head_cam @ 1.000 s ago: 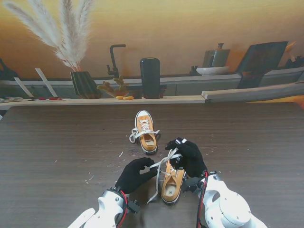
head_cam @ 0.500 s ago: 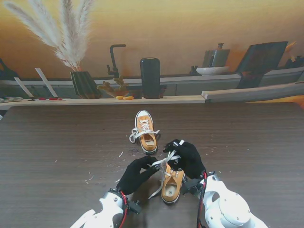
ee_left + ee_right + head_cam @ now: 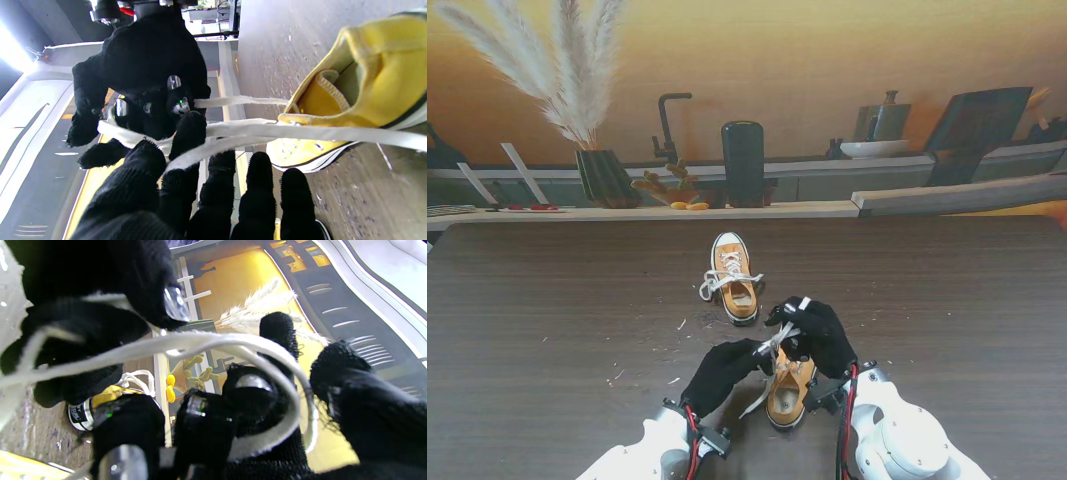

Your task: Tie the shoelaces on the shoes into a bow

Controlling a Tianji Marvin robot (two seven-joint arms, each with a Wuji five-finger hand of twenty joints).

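Observation:
The near yellow shoe (image 3: 789,388) lies toe away from me between my two black-gloved hands, its white laces (image 3: 772,345) lifted off it. My left hand (image 3: 724,372) pinches a lace strand (image 3: 213,151) between thumb and forefinger. My right hand (image 3: 819,335) curls over the shoe's far end with a lace loop (image 3: 267,366) wrapped around its fingers. The two hands nearly touch above the shoe (image 3: 360,86). A loose lace end (image 3: 752,402) hangs down on the shoe's left side. The second yellow shoe (image 3: 732,277), with a tied white bow, stands farther from me.
Small white crumbs (image 3: 642,372) dot the dark wooden table (image 3: 547,330) to the left. A ledge at the back carries a striped vase of pampas grass (image 3: 605,176), a black cylinder (image 3: 743,163) and a tap (image 3: 667,125).
My left hand has moved rightward, closing on the right hand. The lace between them has gone from stretched to bunched over the shoe.

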